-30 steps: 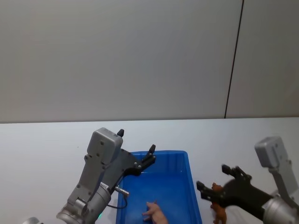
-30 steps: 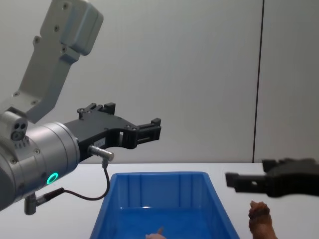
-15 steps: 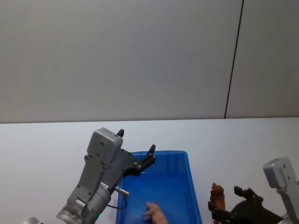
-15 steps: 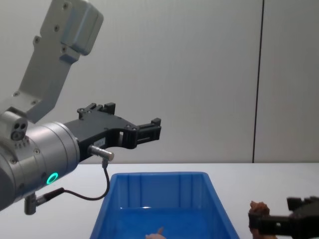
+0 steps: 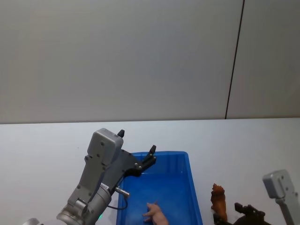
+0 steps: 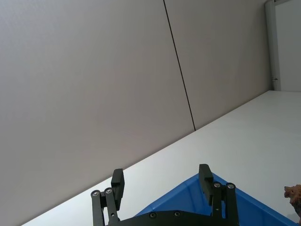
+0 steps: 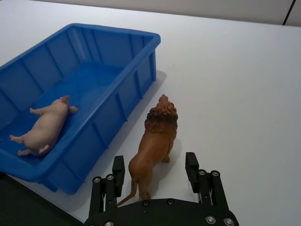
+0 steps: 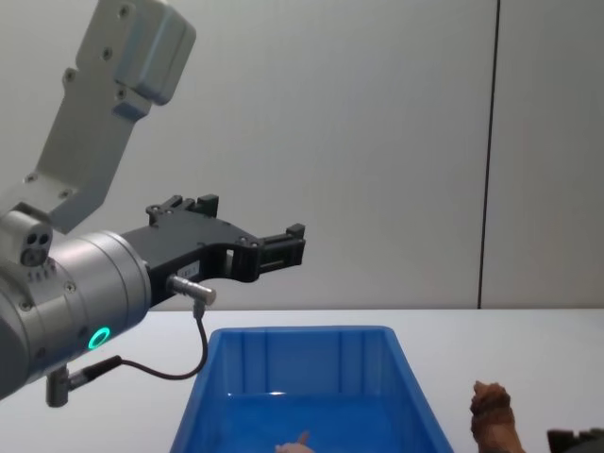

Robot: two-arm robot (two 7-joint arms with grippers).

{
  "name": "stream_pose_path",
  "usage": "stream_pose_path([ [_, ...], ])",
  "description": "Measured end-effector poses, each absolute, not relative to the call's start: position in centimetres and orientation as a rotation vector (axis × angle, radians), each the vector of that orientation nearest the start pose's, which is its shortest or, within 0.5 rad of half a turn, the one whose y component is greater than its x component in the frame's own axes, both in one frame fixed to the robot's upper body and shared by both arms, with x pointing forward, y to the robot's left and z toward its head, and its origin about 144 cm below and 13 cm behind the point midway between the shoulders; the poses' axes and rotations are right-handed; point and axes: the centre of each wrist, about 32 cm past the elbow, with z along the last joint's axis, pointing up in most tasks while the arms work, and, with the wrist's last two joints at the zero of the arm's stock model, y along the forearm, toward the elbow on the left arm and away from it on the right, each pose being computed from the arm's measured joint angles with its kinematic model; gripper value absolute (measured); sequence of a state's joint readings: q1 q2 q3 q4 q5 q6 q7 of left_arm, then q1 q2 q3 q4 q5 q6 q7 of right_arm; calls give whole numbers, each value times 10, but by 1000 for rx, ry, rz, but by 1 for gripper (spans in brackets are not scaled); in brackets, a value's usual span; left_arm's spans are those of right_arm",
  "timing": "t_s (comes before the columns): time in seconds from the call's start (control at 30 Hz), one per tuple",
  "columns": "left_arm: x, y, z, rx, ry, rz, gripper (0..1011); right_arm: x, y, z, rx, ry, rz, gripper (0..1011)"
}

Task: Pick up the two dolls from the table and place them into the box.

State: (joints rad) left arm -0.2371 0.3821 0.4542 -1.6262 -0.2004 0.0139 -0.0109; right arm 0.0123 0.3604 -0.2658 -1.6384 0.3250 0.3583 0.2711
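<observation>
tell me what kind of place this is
Likely a robot test lab: plain white table, blank grey wall, blue bin holding a toy pig, toy lion at the open right gripper, left gripper open above the bin.

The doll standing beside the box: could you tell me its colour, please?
Reddish-brown, with a darker shaggy mane; the right wrist view shows the doll best.

the box (image 7: 127, 101) hugs one side of the brown doll (image 7: 155, 136); open table (image 7: 235, 94) flanks the other.

The pink doll (image 5: 155, 213) lies in the box (image 5: 164, 153), brown doll (image 5: 219, 202) beside.
</observation>
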Motion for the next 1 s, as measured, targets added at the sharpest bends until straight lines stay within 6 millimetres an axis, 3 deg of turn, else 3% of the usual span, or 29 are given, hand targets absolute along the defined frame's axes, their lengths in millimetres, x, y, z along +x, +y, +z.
stream_pose_path([
  [0.2, 492, 198, 1204, 61, -268, 1124, 1001, 452, -243, 1146, -301, 287, -1021, 675],
  [0.57, 492, 198, 1204, 61, -267, 1124, 1001, 452, -241, 1144, -289, 284, -1031, 305],
  [1.0, 492, 198, 1204, 61, -268, 1124, 1001, 454, -235, 1158, -232, 166, -1064, 278],
])
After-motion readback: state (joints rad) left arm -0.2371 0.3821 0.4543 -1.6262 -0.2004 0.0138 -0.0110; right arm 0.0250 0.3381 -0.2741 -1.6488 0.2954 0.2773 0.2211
